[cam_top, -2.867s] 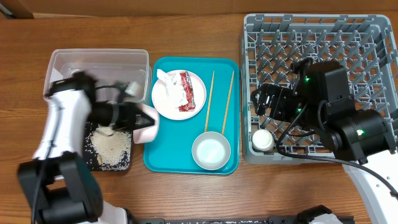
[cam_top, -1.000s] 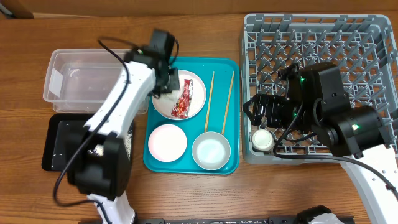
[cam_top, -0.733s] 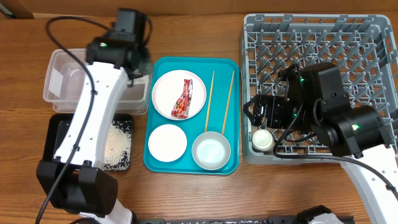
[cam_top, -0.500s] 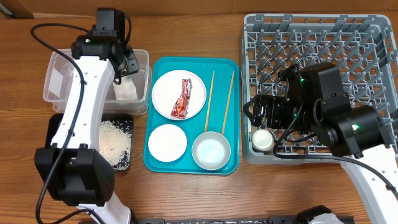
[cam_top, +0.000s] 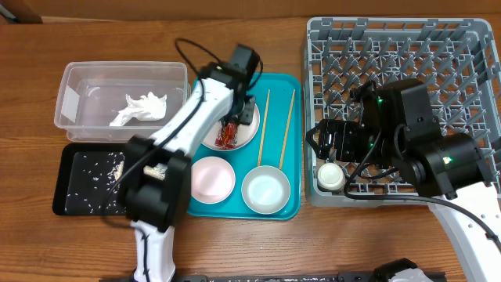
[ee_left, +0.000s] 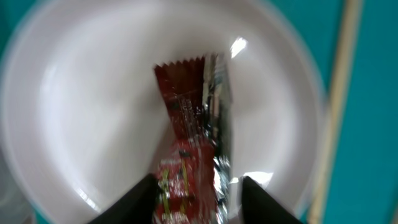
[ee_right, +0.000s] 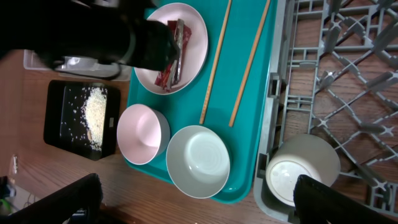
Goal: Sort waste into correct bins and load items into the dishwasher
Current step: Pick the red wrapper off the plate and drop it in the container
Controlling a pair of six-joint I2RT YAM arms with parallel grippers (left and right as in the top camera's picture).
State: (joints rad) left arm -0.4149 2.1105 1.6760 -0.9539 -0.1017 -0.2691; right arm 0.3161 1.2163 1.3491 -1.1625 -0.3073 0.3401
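My left gripper is open low over the round plate, its fingers either side of the red foil wrapper lying on the plate. The crumpled tissue lies in the clear tub. Rice grains are scattered on the black tray. The pink bowl, white bowl and two chopsticks sit on the teal tray. The white cup stands in the grey dish rack. My right gripper is open and empty above the rack's left edge.
The teal tray lies between the bins and the rack. In the right wrist view the white bowl, cup, pink bowl and chopsticks show below. The left arm crosses over the tub's right end.
The left arm left rice on the black tray, set the pink bowl on the teal tray, carried the tissue into the clear tub, then came back over the plate. The right arm shifted slightly.
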